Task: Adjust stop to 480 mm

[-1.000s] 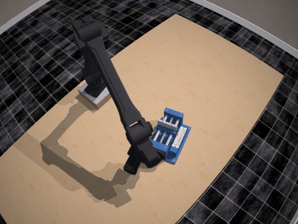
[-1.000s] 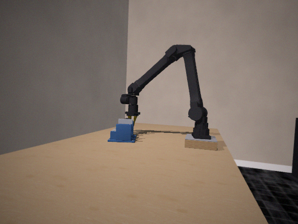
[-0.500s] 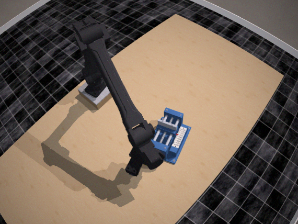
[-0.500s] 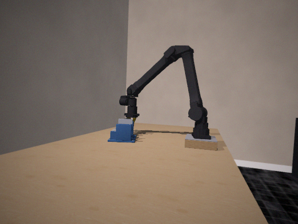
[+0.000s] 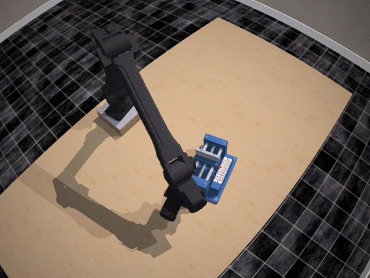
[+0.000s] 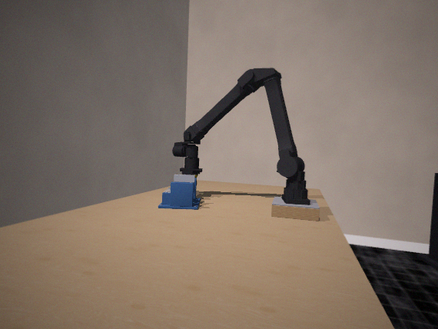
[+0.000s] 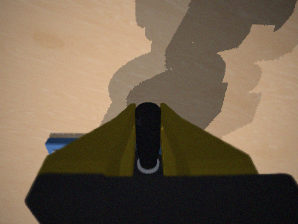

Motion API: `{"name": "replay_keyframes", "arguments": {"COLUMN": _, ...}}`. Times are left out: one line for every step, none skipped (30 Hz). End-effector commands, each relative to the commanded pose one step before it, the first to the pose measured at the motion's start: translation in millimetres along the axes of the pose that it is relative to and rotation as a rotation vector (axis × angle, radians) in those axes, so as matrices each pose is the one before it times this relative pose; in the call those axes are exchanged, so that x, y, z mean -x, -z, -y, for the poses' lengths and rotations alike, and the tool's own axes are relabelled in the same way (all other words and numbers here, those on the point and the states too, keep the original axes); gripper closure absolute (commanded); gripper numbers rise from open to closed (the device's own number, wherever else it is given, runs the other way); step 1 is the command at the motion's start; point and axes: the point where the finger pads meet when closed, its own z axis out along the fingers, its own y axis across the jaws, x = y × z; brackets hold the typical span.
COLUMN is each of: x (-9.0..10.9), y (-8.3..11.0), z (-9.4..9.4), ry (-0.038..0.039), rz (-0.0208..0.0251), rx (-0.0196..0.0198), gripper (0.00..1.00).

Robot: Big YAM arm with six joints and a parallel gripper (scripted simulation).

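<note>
The blue stop unit (image 5: pixel 215 141) (image 6: pixel 181 194) stands on the table; its corner shows in the wrist view (image 7: pixel 57 146). Its grey stop plate (image 5: pixel 208 155) (image 6: pixel 184 178) sits across light rods, nearer the unit's upper end in the top view. A red pointer (image 5: pixel 220 167) lies at the white scale (image 5: pixel 222 173), whose numbers are too small to read. My gripper (image 7: pixel 148 111) points down at the unit's lower end, its yellow fingers shut on the handwheel's black handle (image 7: pixel 148 131). The rest of the handwheel is hidden by the arm and gripper.
The arm's base block (image 5: pixel 121 127) (image 6: pixel 295 211) stands at the table's edge. The forearm (image 5: pixel 149 110) (image 6: pixel 220 109) slants down from the raised elbow to the unit. The unit's lower end is close beside the gripper.
</note>
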Motion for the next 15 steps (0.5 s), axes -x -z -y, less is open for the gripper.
{"name": "replay_keyframes", "arguments": {"x": 9.15, "y": 7.49, "z": -29.69, "ry": 0.00089, "rz": 0.02693, "rx": 0.03853, "gripper": 0.94}}
{"name": "replay_keyframes", "arguments": {"x": -1.0, "y": -0.32, "z": -0.87, "ry": 0.00002, "rz": -0.00381, "rx": -0.00586, "gripper": 0.94}}
{"name": "replay_keyframes", "arguments": {"x": -0.57, "y": -0.32, "z": -1.71, "ry": 0.00001, "rz": -0.00206, "rx": -0.00275, "gripper": 0.94}}
{"name": "replay_keyframes", "arguments": {"x": 0.3, "y": -0.31, "z": -3.08, "ry": -0.00001, "rz": 0.00145, "rx": 0.00319, "gripper": 0.94}}
{"name": "replay_keyframes", "arguments": {"x": 0.41, "y": -0.29, "z": -2.93, "ry": -0.00001, "rz": 0.002, "rx": 0.00352, "gripper": 0.94}}
{"name": "replay_keyframes", "arguments": {"x": -0.01, "y": -0.25, "z": -1.85, "ry": 0.0, "rz": 0.0003, "rx": 0.00066, "gripper": 0.94}}
{"name": "replay_keyframes", "arguments": {"x": -0.15, "y": -0.18, "z": -1.12, "ry": 0.0, "rz": -0.00035, "rx": -0.00042, "gripper": 0.94}}
{"name": "replay_keyframes", "arguments": {"x": 0.13, "y": -0.11, "z": -1.09, "ry": 0.0, "rz": 0.00065, "rx": 0.00144, "gripper": 0.94}}
{"name": "replay_keyframes", "arguments": {"x": 0.29, "y": -0.05, "z": -0.91, "ry": -0.00001, "rz": 0.00116, "rx": 0.00246, "gripper": 0.94}}
{"name": "replay_keyframes", "arguments": {"x": 0.1, "y": -0.01, "z": -0.27, "ry": 0.0, "rz": 0.00038, "rx": 0.00092, "gripper": 0.94}}
{"name": "replay_keyframes", "arguments": {"x": -0.07, "y": 0.02, "z": 0.01, "ry": 0.0, "rz": -0.00035, "rx": -0.00019, "gripper": 0.94}}
{"name": "replay_keyframes", "arguments": {"x": -0.31, "y": 0.11, "z": 0.17, "ry": 0.0, "rz": -0.00133, "rx": -0.00174, "gripper": 0.94}}
{"name": "replay_keyframes", "arguments": {"x": -0.51, "y": 0.25, "z": 0.19, "ry": 0.00001, "rz": -0.00206, "rx": -0.00331, "gripper": 0.94}}
{"name": "replay_keyframes", "arguments": {"x": -0.75, "y": 0.42, "z": 0.17, "ry": 0.00001, "rz": -0.00303, "rx": -0.0049, "gripper": 0.94}}
{"name": "replay_keyframes", "arguments": {"x": -0.26, "y": 0.59, "z": -1.03, "ry": 0.0, "rz": -0.00101, "rx": -0.00155, "gripper": 0.94}}
